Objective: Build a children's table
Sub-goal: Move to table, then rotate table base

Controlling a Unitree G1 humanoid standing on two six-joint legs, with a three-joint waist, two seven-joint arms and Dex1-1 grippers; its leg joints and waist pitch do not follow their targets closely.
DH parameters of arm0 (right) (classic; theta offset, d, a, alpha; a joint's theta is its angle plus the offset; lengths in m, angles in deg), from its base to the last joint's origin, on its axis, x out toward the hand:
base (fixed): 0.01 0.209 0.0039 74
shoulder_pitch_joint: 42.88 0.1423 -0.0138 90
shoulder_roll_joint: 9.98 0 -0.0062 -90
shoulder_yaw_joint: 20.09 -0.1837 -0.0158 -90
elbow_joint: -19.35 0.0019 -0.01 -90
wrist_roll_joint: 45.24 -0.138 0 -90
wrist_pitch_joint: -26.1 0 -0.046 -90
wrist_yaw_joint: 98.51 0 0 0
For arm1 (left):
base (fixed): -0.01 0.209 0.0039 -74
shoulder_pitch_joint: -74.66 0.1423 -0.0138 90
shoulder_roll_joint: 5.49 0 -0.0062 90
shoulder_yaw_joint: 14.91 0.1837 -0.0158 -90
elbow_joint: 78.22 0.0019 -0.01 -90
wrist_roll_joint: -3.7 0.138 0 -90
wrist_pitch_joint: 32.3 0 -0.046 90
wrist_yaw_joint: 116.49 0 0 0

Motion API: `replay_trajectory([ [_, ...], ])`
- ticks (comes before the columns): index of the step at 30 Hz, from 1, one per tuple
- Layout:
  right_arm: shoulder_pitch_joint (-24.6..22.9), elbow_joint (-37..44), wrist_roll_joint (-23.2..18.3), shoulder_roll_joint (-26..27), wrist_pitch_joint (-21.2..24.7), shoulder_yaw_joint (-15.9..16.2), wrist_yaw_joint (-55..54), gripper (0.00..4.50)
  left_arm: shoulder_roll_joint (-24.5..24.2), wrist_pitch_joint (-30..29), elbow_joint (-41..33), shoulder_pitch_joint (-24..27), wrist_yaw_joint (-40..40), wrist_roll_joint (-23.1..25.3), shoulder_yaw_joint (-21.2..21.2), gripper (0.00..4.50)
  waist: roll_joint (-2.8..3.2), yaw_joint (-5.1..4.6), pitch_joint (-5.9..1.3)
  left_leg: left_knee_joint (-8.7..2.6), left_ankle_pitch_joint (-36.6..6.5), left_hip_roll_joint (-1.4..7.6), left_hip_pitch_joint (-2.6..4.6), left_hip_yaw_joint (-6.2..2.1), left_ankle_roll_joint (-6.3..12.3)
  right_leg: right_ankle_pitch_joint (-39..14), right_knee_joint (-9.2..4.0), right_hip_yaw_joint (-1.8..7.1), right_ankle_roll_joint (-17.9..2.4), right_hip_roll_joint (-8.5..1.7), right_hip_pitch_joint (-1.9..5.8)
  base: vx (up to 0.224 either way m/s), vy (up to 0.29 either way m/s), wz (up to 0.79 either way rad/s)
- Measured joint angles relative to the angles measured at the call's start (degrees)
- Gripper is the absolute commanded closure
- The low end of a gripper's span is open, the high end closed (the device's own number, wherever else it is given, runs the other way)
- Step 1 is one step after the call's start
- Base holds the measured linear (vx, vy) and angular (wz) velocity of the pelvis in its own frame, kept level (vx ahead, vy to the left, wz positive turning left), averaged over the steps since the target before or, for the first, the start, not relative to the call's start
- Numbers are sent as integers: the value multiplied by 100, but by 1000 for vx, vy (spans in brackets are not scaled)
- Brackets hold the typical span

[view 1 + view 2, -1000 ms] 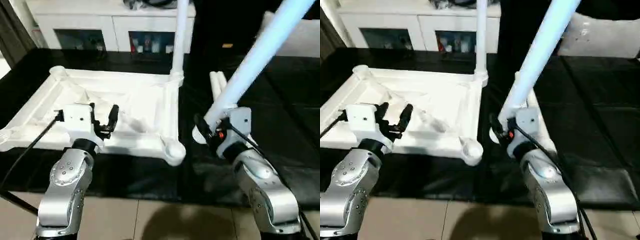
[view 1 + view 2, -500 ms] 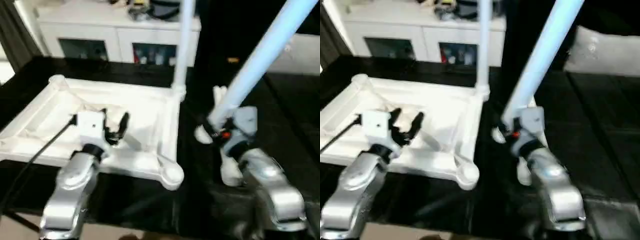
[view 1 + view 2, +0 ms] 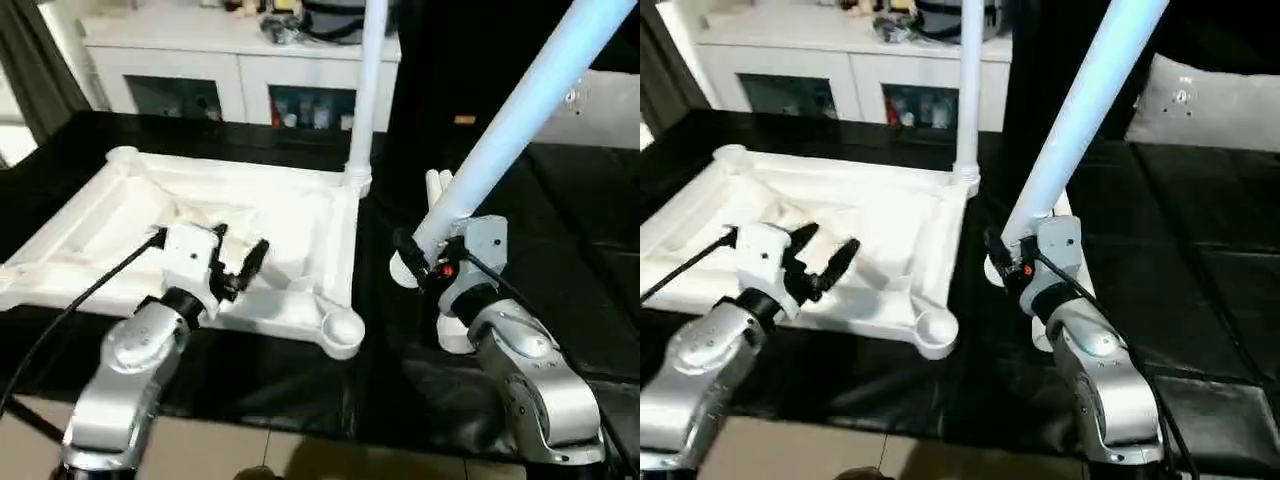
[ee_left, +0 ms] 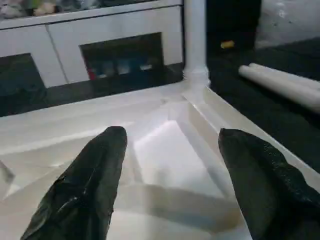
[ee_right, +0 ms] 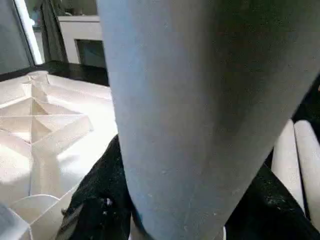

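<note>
Left eye view: the table top (image 3: 290,215) lies upside down on the black surface (image 3: 560,250), ribbed underside facing up. One leg (image 3: 368,90) stands upright in the far corner socket nearest the right arm. The near socket (image 3: 340,327) on that same side is vacant. The left gripper (image 3: 238,258) hovers over the near part of the ribbed underside, its two black fingers spread apart and grasping nothing. The right gripper (image 3: 420,262) is clenched around the thick lower end of a second leg (image 3: 520,110), which slants upward and away to the right. Behind this gripper, two more legs (image 3: 436,186) lie side by side on the black surface. A white cabinet (image 3: 240,70) with glass doors stands at the back.

Right eye view: the same arrangement appears; the held leg's lower end sits beside the table top's right edge, apart from the vacant near socket (image 3: 937,327).

Left wrist view: the two black fingers (image 4: 85,185) stand wide apart above the ribs, and the upright leg (image 4: 195,40) rises from its corner socket beyond them. The lying legs (image 4: 285,85) rest on the black surface to one side.

Right wrist view: the held leg (image 5: 200,115) crosses close before the camera, with black fingers (image 5: 95,200) pressed against both sides of it
</note>
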Motion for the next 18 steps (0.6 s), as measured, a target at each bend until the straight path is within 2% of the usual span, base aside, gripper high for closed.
replay_trajectory([
  [3,103,-87,-75,-66,-25,-122,111,260,-448,0,203,-137,-731,-27,178,75,-10,-3,5,-4,8,6,1,18,-12,20,-4,3,-27,-8,-17,-19,6,-3],
  [6,220,-228,-211,-189,-10,-215,297,260,-872,-14,298,-278,-1402,-125,375,38,-20,-7,2,-3,21,6,-4,35,-31,69,-4,6,-32,-21,-42,0,0,0],
  [9,248,-294,-308,-215,-11,-270,430,260,-1068,12,442,-371,-1774,-121,487,30,-21,-4,-2,-19,77,20,-66,59,-26,135,4,4,-35,-27,-88,0,0,0],
  [10,315,-397,-329,-238,-20,-282,514,260,-1245,31,585,-478,-2037,-123,573,5,-18,-1,-3,-34,141,42,-85,62,-14,138,5,-1,-38,-7,-109,0,0,0],
  [11,384,-469,-351,-272,-21,-285,587,260,-1383,53,670,-535,-2262,-129,601,1,-17,-1,-3,-35,157,58,-96,63,-6,139,5,-2,-39,8,-121,0,0,0],
  [13,445,-483,-434,-400,-53,-309,742,260,-1594,95,838,-670,-2687,-146,635,1,-15,0,-6,-37,159,71,-130,70,-8,138,6,-2,-39,18,-162,0,0,0],
  [14,458,-496,-449,-444,-74,-306,825,260,-1695,119,906,-729,-2919,-195,669,20,-14,4,-7,-37,162,75,-150,75,-7,138,7,-3,-39,20,-183,0,0,0],
  [18,462,-599,-557,-535,-65,-267,1172,260,-1932,194,1133,-910,-3659,-291,805,49,-14,8,-7,-47,172,94,-159,121,3,133,3,0,-47,19,-199,0,0,0],
])
